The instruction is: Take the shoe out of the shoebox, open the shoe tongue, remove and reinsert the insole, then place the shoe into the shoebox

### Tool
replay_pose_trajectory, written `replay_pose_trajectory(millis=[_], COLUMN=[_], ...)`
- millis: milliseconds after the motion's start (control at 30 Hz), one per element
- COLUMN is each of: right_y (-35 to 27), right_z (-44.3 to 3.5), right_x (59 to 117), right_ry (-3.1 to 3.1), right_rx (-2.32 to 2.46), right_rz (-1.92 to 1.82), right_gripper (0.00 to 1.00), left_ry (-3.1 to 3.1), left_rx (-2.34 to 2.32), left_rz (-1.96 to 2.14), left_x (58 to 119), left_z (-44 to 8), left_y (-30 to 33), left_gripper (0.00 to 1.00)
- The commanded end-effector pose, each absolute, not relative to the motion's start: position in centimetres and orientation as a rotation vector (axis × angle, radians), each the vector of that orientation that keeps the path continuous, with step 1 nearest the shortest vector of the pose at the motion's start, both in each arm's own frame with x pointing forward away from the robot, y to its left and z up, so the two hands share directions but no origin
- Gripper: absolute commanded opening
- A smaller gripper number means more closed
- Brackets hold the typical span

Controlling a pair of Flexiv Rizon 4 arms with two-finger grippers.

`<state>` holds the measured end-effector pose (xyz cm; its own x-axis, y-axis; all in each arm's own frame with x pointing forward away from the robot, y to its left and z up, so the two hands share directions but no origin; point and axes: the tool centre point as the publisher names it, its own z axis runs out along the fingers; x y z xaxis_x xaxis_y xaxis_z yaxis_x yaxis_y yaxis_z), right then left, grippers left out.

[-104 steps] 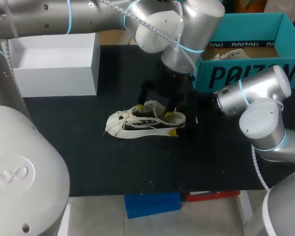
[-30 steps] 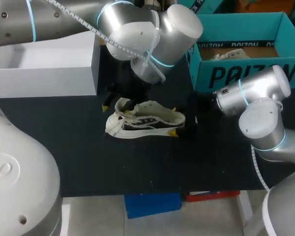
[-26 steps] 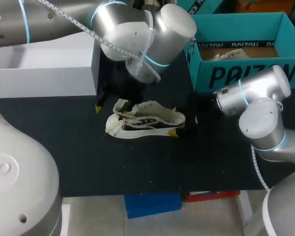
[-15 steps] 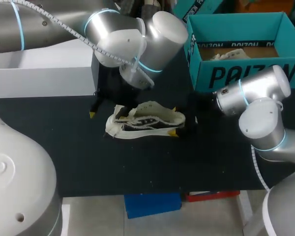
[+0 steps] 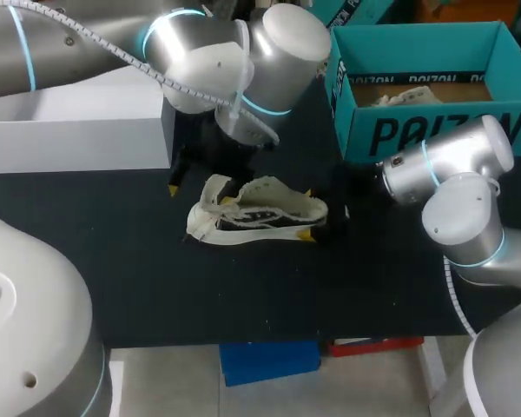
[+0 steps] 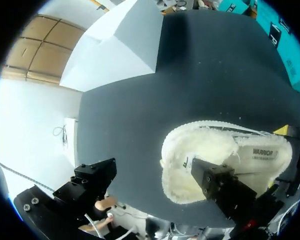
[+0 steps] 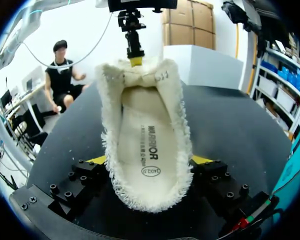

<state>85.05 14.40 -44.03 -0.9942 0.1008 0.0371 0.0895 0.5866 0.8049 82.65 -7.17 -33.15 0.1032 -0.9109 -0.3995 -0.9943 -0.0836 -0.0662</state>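
Overall, the work surface is a table (image 5: 156,287) with a flat, matte black top that takes up most of the head view. Left arm (image 5: 200,52), of smooth grey rounded casings, comes in from the far left corner and ends above the middle of the top. Right arm (image 5: 451,174), of the same build, comes in from the right edge. At the far left stands a plain white box (image 5: 78,122), square-edged and open on top. At the far right stands the teal cardboard shoebox (image 5: 434,130), open, with some pale crumpled filling (image 5: 408,94) on its floor. The shoe (image 5: 256,213) is outside the shoebox, upright on its sole on the black top in front of the gap between the two boxes, toe to the left, heel to the right. It is a low cream shoe with a fleecy lining, frayed fringed edges and a dark side panel. Right gripper (image 7: 150,162) is clamped on the heel, one yellow-tipped finger pressed to each side. Left gripper (image 5: 200,193) stands wide apart at the toe end and grips nothing: one finger sits over the shoe's mouth, the other over bare table beside it. The insole (image 7: 147,145) lies flat inside, pale, with dark print. The tongue (image 7: 140,75) stands raised at the front of the opening.
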Motion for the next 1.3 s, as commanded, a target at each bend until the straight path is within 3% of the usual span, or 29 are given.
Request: replay_pose_trajectory(millis=[33, 67, 133, 167, 433, 1033, 1300], right_y=[14.5, 14.5, 14.5, 14.5, 14.5, 14.5, 14.5], right_z=[-44.4, -44.4, -44.4, -44.4, -44.4, -44.4, -44.4], right_x=[85.2, 85.2, 85.2, 85.2, 85.2, 85.2, 85.2], right_ry=[2.788, 2.788, 2.788, 2.788, 2.788, 2.788, 2.788], right_rx=[0.169, 0.169, 0.169, 0.169, 0.169, 0.169, 0.169], right_rz=[1.411, 1.411, 1.411, 1.411, 1.411, 1.411, 1.411], right_gripper=[0.00, 0.00, 0.00, 0.00, 0.00, 0.00, 0.00], left_ry=[2.441, 2.504, 2.666, 2.744, 3.044, 3.044, 3.385], left_rx=[-1.907, -1.838, -1.630, -1.507, -0.786, -0.786, -0.279], left_rz=[-0.219, -0.251, -0.348, -0.382, -0.573, -0.573, -0.253], left_x=[82.0, 81.9, 81.6, 81.4, 80.7, 80.7, 80.9], left_z=[-30.0, -29.6, -28.9, -28.7, -28.5, -28.5, -29.5], left_y=[-6.3, -6.9, -8.3, -9.1, -14.4, -14.4, -15.5], left_gripper=[0.73, 0.46, 0.03, 0.00, 0.00, 0.00, 0.00])
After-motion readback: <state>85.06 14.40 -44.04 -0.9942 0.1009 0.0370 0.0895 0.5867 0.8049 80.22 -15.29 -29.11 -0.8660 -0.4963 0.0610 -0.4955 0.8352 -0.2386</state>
